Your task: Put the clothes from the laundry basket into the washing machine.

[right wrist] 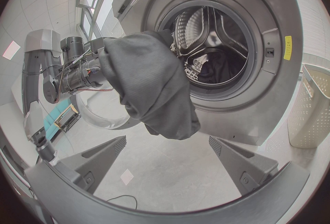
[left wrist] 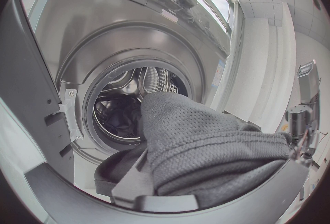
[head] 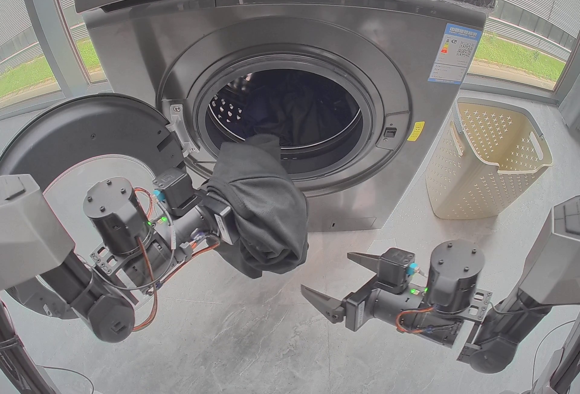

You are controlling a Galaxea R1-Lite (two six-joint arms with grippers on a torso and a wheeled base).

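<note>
Laundry robot snapshot: the left gripper (head: 225, 224) has its fingers clamped on a dark grey mesh garment (head: 266, 208), centre-left in the head view. The top fold just reaches the lower lip of the drum opening (head: 284, 111) on the silver front-loading washing machine (head: 362, 51), but most of the cloth hangs outside, below the rim. Some dark clothes (head: 302, 111) already sit in the drum.

The right gripper (head: 326, 273) hangs low at lower centre, fingers wide apart and holding nothing. The cream perforated plastic laundry basket (head: 459, 172) stands on the floor at the right.

My worry is letting go this shallow, because the hanging weight would probably drag the garment down the front panel onto the floor. The loose tail could also catch on the door seal, or on the hinge of the round door (head: 90, 129) swung open at left.
</note>
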